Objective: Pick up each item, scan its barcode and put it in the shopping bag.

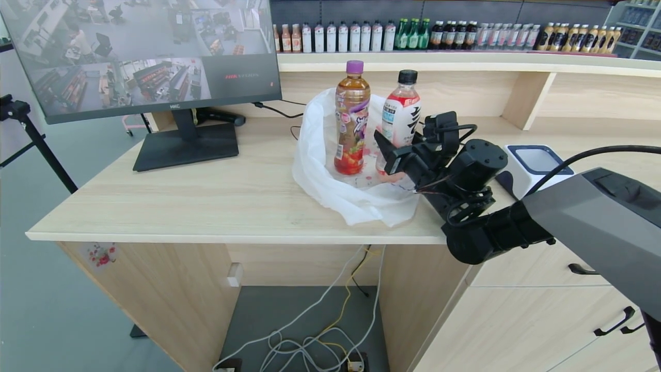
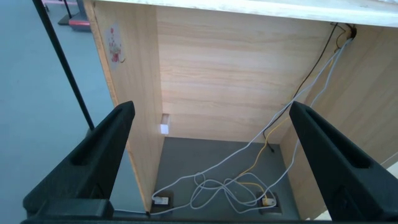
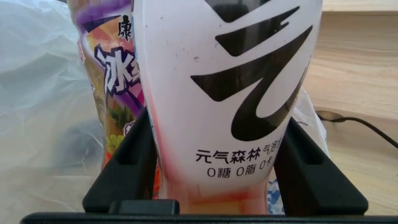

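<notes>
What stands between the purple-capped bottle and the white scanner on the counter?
In the head view, the black-capped bottle stands there in the shopping bag, with the right gripper around its lower part.

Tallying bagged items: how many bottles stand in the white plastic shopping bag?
2. The purple-capped amber tea bottle stands in the white plastic shopping bag, on the robot's left; the black-capped white-labelled bottle stands beside it, within the right gripper. None seems hidden.
</notes>
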Motion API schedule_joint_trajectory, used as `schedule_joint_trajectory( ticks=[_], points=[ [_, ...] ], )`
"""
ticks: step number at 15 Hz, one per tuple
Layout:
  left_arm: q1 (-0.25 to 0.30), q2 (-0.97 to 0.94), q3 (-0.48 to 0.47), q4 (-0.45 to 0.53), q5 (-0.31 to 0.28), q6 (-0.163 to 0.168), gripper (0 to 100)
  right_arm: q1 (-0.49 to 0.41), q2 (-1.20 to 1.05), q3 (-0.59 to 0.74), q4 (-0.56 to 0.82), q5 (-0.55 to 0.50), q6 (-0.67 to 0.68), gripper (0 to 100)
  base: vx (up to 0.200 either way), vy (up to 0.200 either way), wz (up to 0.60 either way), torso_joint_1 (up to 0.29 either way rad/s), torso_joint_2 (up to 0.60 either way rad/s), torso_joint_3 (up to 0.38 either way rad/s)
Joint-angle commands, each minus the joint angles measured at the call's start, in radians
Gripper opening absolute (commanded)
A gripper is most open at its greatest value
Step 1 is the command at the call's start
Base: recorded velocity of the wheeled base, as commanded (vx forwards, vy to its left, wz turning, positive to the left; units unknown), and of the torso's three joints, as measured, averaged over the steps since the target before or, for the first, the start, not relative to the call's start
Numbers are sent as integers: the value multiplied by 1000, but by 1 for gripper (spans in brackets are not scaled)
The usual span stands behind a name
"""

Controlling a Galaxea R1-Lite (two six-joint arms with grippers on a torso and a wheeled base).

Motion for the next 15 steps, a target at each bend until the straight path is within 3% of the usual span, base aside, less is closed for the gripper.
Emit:
schedule_joint_trajectory(
  ticks=[1, 7, 8, 15],
  points=[
    [0, 0, 0, -1, 0, 0, 100, -1, 7, 0, 1, 1, 0, 0, 0, 0, 0, 0, 0, 0],
    [0, 0, 0, -1, 0, 0, 100, -1, 7, -5, -1, -1, -2, 0, 0, 0, 0, 0, 0, 0],
    [0, 0, 0, -1, 0, 0, 100, -1, 6, -5, -2, -1, -2, 100, 0, 0, 0, 0, 0, 0],
    [0, 0, 0, 0, 0, -1, 100, -1, -6, 4, -59, -7, 0, 100, 0, 0, 0, 0, 0, 0]
  ],
)
